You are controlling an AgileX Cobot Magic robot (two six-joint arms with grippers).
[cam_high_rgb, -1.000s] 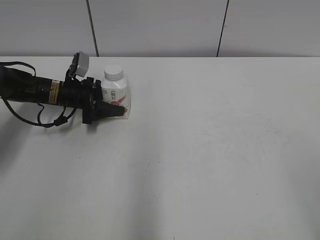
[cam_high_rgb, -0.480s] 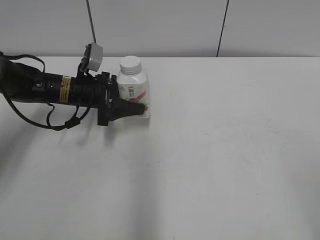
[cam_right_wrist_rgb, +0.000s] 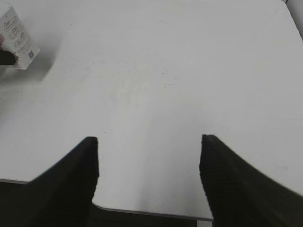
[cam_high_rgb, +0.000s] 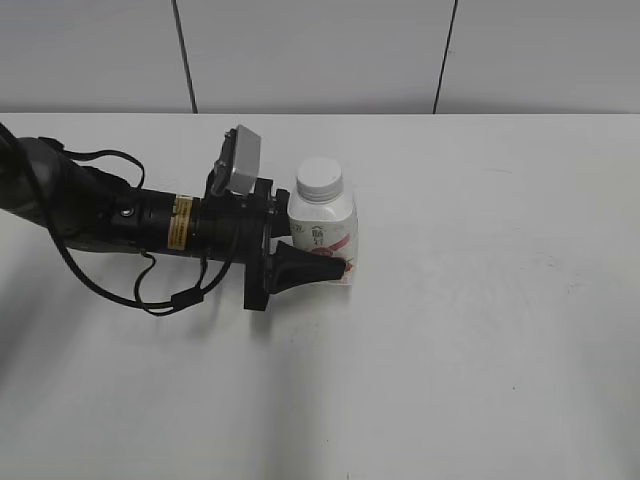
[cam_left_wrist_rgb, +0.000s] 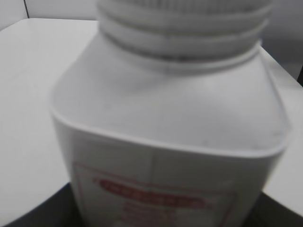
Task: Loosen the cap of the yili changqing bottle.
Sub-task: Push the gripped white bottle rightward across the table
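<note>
The yili changqing bottle point(cam_high_rgb: 325, 235) is a small white squarish bottle with a red-pink label, upright near the table's middle-left. Its round white cap point(cam_high_rgb: 320, 179) sits on the neck. My left gripper point(cam_high_rgb: 318, 262) is shut on the bottle's lower body, the arm reaching in from the left. In the left wrist view the bottle point(cam_left_wrist_rgb: 165, 127) fills the frame, with the cap's ribbed lower edge point(cam_left_wrist_rgb: 182, 19) at the top. My right gripper point(cam_right_wrist_rgb: 149, 142) is open and empty over the table's near edge. The bottle's base point(cam_right_wrist_rgb: 16, 33) shows at that view's top left.
The white table point(cam_high_rgb: 470, 300) stretches to the right and front of the bottle. A grey panelled wall point(cam_high_rgb: 320, 50) stands behind the table. The table's near edge point(cam_right_wrist_rgb: 151, 212) runs under the right gripper.
My left gripper has carried the bottle to the right and toward the front of the table, holding it upright throughout.
</note>
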